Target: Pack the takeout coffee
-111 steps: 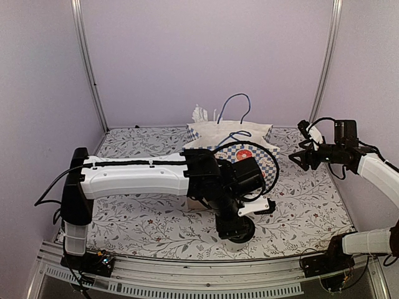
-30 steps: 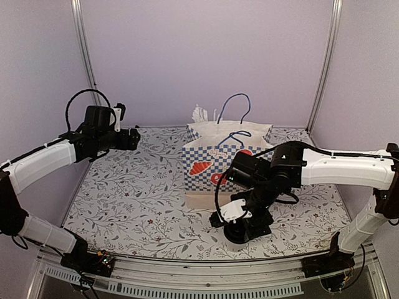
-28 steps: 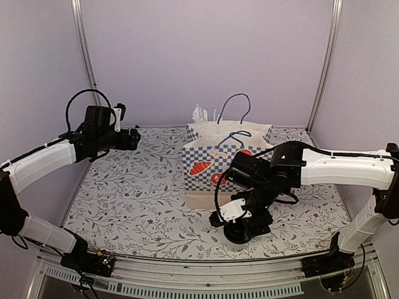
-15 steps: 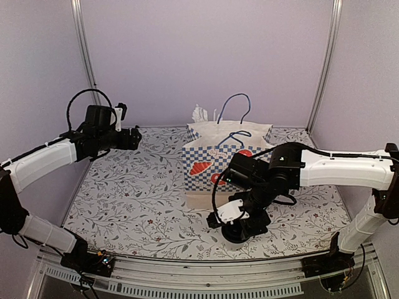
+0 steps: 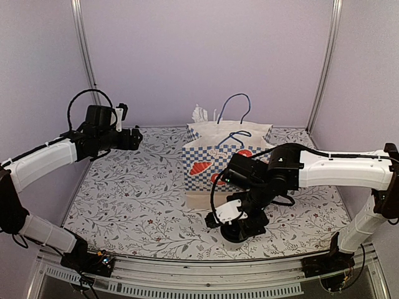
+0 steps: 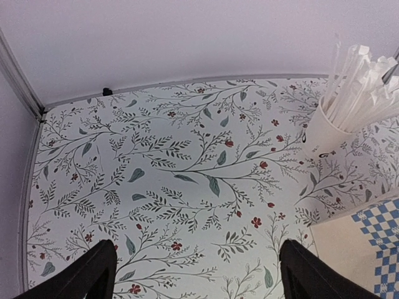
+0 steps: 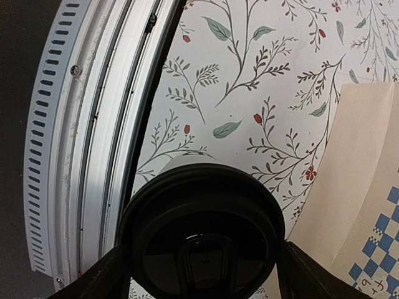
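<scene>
Takeout coffee (image 7: 202,212) pinched from above by right pincer (image 7: 206,274), arm bent low, left pincer (image 6: 199,274) spread, raised aside.

Soft, even light all round, bright, with only faint shadows on the counter (image 5: 137,205). Both wrist views bow at the edges, and the black lid (image 7: 202,212) at 6 o'clock looks soft, faintly glossy.
</scene>
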